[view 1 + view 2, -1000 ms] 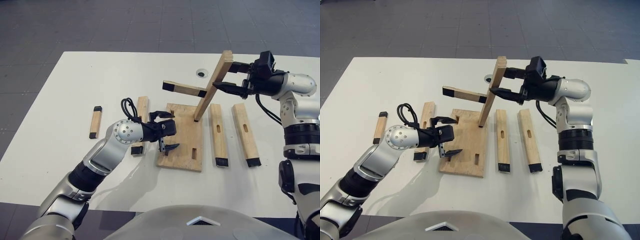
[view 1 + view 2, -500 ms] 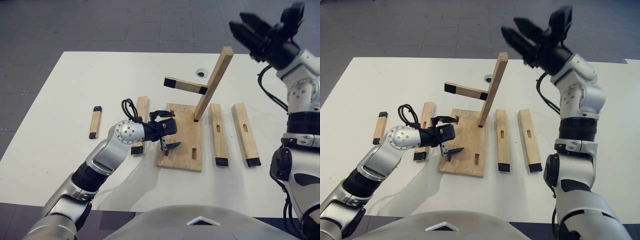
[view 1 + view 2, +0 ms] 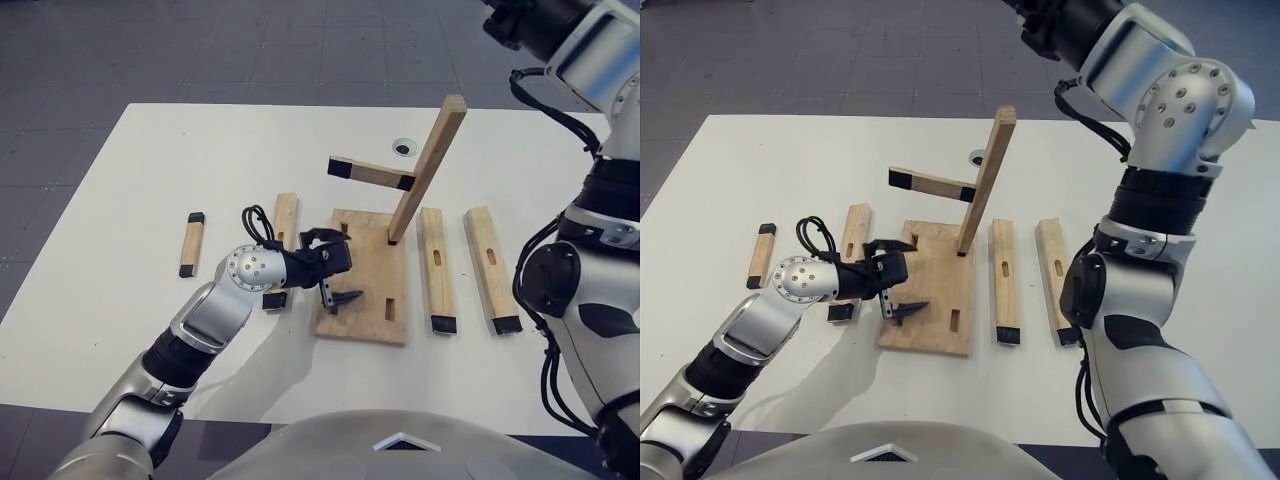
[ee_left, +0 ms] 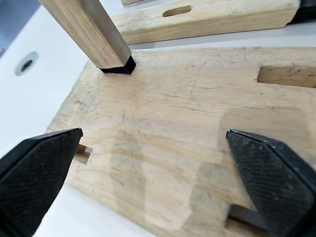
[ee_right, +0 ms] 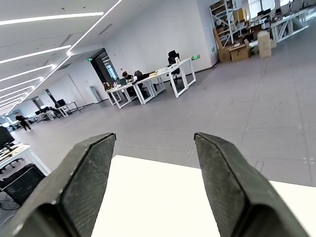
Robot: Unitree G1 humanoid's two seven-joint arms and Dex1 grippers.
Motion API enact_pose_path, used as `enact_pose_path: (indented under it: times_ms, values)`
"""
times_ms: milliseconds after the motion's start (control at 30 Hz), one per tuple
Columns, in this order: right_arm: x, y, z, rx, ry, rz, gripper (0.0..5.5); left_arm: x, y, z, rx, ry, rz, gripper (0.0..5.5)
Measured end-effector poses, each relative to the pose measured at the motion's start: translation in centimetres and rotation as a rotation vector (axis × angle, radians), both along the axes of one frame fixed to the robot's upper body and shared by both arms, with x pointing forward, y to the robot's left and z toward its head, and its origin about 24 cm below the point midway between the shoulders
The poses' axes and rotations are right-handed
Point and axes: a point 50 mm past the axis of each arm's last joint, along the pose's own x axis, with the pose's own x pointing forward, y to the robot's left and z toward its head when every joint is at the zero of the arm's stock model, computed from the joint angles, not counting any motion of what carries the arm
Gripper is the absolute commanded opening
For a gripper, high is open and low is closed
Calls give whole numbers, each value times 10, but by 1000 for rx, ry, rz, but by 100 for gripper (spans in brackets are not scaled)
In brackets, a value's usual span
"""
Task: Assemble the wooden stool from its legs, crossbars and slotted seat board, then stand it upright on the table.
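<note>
Only one leg is in the board, and both claws are empty

Flat on the white table (image 3: 150, 170) lies the slotted seat board (image 3: 375, 260). One leg (image 3: 432, 160) stands with its black-tipped foot in the slot at the board's far right corner. It leans away and to the right rather than standing upright. A crossbar (image 3: 370, 173) juts from about the middle of that leg toward the left, clear of the table, and its free end is capped in black.

Two more legs lie flat to the right of the board, side by side and parallel to it. The inner loose leg (image 3: 436, 268) is just beside the board's edge, and the outer loose leg (image 3: 490, 268) lies a little farther right. Each has a slot and a black cap at its near end. A third loose leg (image 3: 286, 215) lies just left of the board, partly hidden behind the left arm. A short wooden piece (image 3: 191, 243) with a black cap at its far end lies well apart, toward the table's left side. A round hole (image 3: 402, 147) sits in the tabletop behind the board.

The left claw (image 3: 342, 266) hovers low over the board's left part. Its fingers (image 4: 34, 168) are spread wide with bare wood between them, and it grips nothing. The right claw (image 5: 153, 143) is held high above the table, pointing out toward the room, with its fingers (image 5: 84, 182) apart and empty.
</note>
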Motion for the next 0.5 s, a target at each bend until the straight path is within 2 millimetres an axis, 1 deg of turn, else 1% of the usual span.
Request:
enact_pose_path:
  times_ms: [33,100,167,300,367,433,467,500]
  values:
    - [-1,3,3,4,-9,7,293,-5,-2,-6,-45,132,-7,550]
    - [-2,8,5,-10,-24,14,293,-2,-1,-6,-78,236,-9,550]
    - [-4,11,8,-38,-48,10,293,2,0,-6,-86,282,-11,550]
    - [-13,17,21,-86,-105,-1,293,9,2,-7,-82,281,-2,550]
    - [-18,18,24,-96,-101,9,293,9,3,-8,-84,273,4,550]
    - [-22,20,24,-103,-89,29,293,8,3,-9,-87,266,8,550]
    - [-24,21,21,-113,-77,32,293,7,3,-9,-89,262,11,550]
    - [-24,22,14,-116,-52,36,293,7,3,-10,-90,259,14,550]
